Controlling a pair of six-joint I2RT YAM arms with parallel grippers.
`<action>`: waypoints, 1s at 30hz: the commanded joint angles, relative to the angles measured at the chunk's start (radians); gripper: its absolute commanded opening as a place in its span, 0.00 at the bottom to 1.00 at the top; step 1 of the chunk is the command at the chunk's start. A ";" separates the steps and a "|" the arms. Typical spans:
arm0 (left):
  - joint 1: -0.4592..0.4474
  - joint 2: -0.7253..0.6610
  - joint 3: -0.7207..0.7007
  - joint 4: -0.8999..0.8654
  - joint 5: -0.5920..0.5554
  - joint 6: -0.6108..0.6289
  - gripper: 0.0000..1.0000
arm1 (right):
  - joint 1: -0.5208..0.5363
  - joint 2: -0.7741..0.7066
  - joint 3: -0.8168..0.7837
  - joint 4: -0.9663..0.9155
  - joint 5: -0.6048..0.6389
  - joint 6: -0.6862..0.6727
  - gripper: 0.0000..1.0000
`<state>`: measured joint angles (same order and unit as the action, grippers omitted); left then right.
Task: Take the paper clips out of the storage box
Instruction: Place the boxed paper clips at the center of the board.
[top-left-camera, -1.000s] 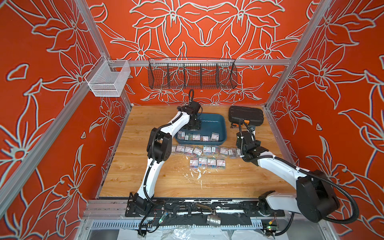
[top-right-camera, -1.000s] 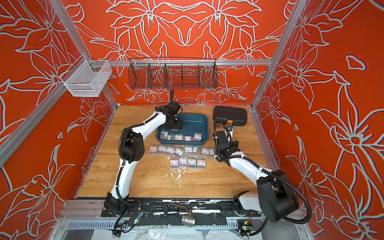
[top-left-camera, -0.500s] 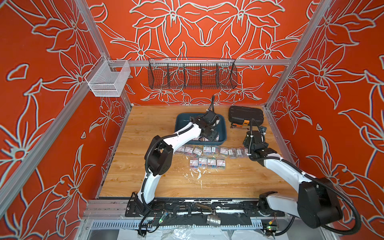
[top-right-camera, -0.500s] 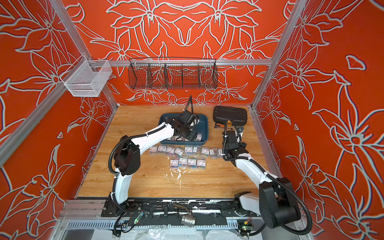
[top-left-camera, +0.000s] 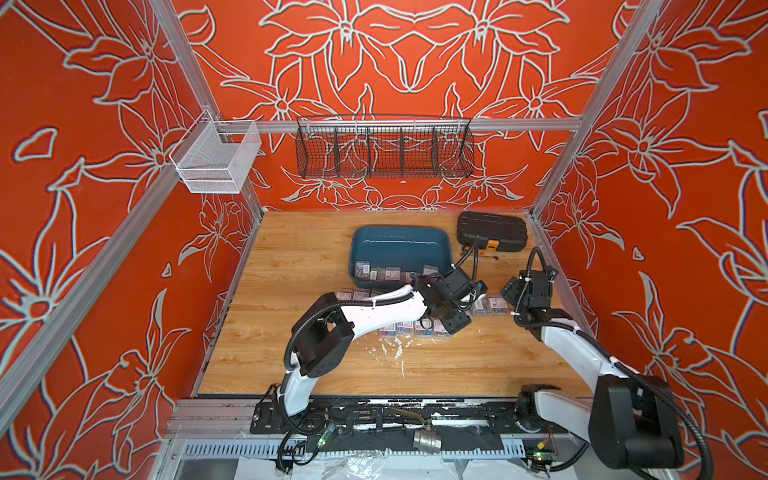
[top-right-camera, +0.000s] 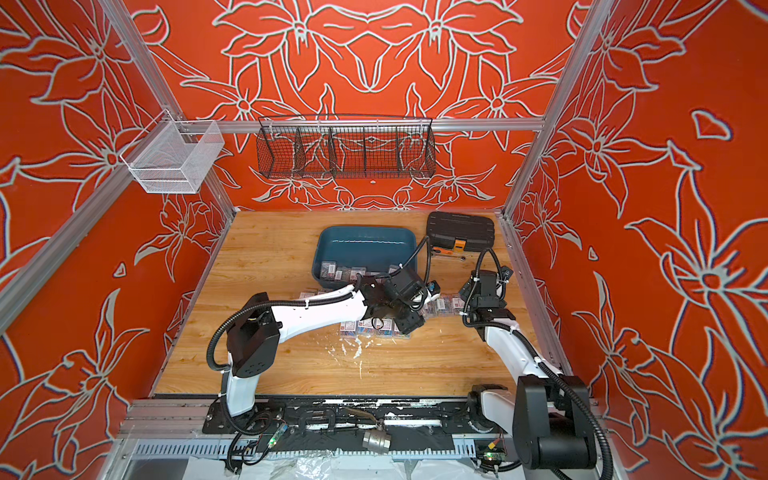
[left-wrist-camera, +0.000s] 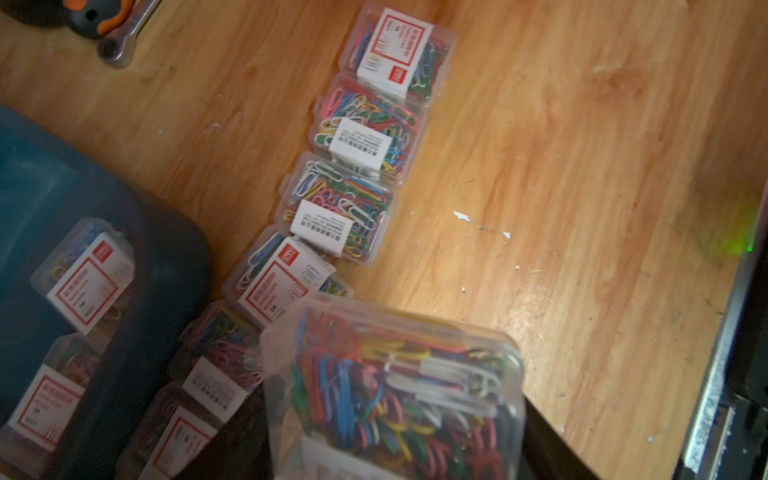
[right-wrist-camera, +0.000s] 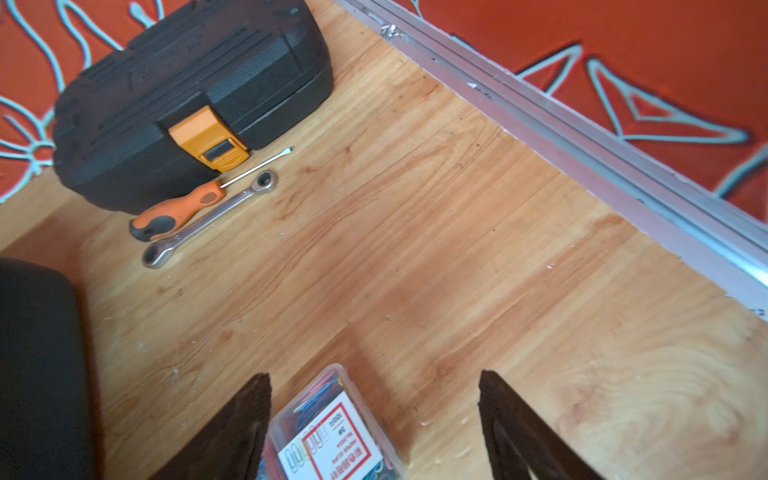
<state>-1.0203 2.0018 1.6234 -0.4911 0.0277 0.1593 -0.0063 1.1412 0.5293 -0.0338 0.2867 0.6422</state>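
Observation:
The teal storage box (top-left-camera: 401, 229) stands at the back of the table, with several boxes of paper clips (top-left-camera: 382, 272) along its near wall. More clear boxes lie in rows on the wood in front of it (top-left-camera: 415, 329), and the left wrist view shows the same row (left-wrist-camera: 345, 208). My left gripper (top-left-camera: 465, 305) hovers over the right end of the rows, shut on a box of multicoloured paper clips (left-wrist-camera: 395, 386). My right gripper (right-wrist-camera: 374, 399) is open just to the right. One labelled box (right-wrist-camera: 332, 440) lies on the table between its fingers, close to one finger (right-wrist-camera: 245, 415).
A black ribbed case (top-left-camera: 492, 230) with an orange latch sits at the back right. An orange screwdriver (right-wrist-camera: 178, 212) and a wrench (right-wrist-camera: 208, 220) lie in front of it. The aluminium rail (right-wrist-camera: 582, 145) runs along the right edge. A black wire basket (top-left-camera: 384, 147) and a white mesh basket (top-left-camera: 216, 160) hang above.
My left arm swung out of the storage box to the right and forward, carrying a box of paper clips over the rows. My right gripper drew back to the right of the rows.

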 joint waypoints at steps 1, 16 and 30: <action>-0.038 0.046 0.035 0.006 -0.009 0.050 0.67 | -0.008 -0.027 -0.022 0.021 -0.018 0.030 0.80; -0.061 0.210 0.164 -0.063 -0.074 0.121 0.78 | -0.011 -0.038 -0.034 0.034 -0.026 0.031 0.80; -0.062 0.208 0.173 -0.055 -0.079 0.113 0.89 | -0.011 -0.042 -0.034 0.023 -0.023 0.034 0.80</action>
<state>-1.0801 2.2288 1.7954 -0.5449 -0.0620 0.2684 -0.0071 1.1137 0.5087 -0.0105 0.2680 0.6582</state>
